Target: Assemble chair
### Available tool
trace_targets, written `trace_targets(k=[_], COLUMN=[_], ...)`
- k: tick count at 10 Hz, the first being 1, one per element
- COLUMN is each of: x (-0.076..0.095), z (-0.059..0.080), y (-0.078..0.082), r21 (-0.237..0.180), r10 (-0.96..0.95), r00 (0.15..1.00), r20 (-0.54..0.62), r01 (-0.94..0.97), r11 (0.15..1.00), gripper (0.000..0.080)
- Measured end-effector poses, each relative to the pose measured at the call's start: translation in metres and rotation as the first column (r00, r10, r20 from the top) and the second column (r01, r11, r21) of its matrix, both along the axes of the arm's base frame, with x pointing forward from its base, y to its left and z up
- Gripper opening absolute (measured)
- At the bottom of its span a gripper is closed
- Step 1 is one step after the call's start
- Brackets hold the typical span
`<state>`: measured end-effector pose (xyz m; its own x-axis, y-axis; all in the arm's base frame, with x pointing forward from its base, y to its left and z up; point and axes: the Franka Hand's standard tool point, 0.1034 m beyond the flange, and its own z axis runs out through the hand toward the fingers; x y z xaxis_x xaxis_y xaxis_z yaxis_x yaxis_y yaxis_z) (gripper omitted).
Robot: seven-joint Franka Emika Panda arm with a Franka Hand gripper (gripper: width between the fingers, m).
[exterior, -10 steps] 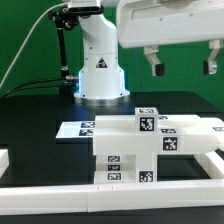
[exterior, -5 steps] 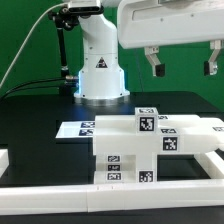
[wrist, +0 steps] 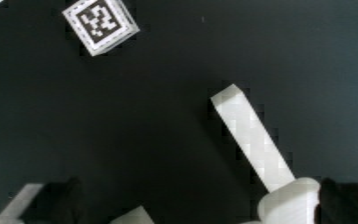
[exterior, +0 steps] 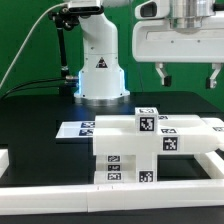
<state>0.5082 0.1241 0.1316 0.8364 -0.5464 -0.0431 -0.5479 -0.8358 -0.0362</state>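
The chair (exterior: 135, 145) stands partly put together near the table's front: matte white blocks stacked in steps, with black-and-white tags on their faces. My gripper (exterior: 188, 80) hangs well above it and toward the exterior view's right, touching nothing. Its two dark-tipped fingers stand wide apart, open, with only air between them. The wrist view looks down on black table, with a tagged white piece (wrist: 99, 22) and a narrow white bar (wrist: 250, 135). Blurred white shapes (wrist: 300, 200) lie near the picture's edge.
The marker board (exterior: 75, 130) lies flat behind the chair. A low white rail (exterior: 60, 190) borders the table's front and runs up the exterior view's right side. The robot's base (exterior: 100, 70) stands at the back, with cables trailing to the exterior view's left.
The gripper has come down and shifted slightly toward the exterior view's right, still open. The chair parts have not moved.
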Motion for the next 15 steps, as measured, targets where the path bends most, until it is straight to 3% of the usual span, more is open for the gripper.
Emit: trace_targets(k=[3, 5, 7, 12, 15], x=[-0.001, -0.021, -0.032, -0.032, -0.047], z=[-0.003, -0.026, -0.04, -0.04, -0.058], y=[0.0, -0.005, -0.007, -0.007, -0.017], r21=[-0.003, -0.021, -0.043, -0.04, -0.07], r10=[0.01, 0.131, 0.191, 0.19, 0.272], r00=[1.0, 0.99, 0.976, 0.977, 0.955], r20=[0.001, 0.048, 0.106, 0.093, 0.119], r01=[-0.01, -0.13, -0.188, -0.187, -0.265], r11=[1.0, 0.991, 0.981, 0.982, 0.962], gripper=[0.0649, 0.0649, 0.0649, 0.0649, 0.0649])
